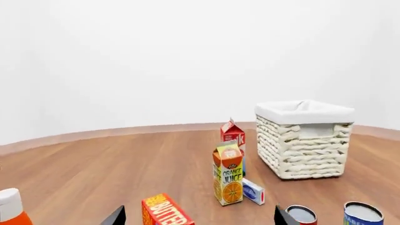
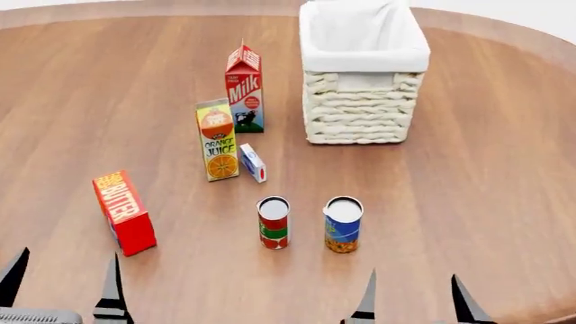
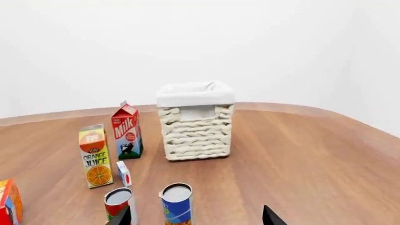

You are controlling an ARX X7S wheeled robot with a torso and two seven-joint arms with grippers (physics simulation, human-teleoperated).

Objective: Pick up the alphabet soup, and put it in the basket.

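Your right hand (image 2: 411, 297) hangs spread and empty just short of the small blue-labelled alphabet soup tin (image 2: 343, 225), upright on the brown wooden worktop (image 2: 468, 189). Reach step: advance, straddle the tin, avoiding the red-and-green can (image 2: 274, 222). The cream wicker basket (image 2: 363, 108) waits beyond.

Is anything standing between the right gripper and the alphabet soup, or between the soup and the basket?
Nothing visible blocks either path. The right gripper is open, with bare table between it and the alphabet soup. The red-and-green can stands beside the soup, apart from it. Table between soup and basket is bare.
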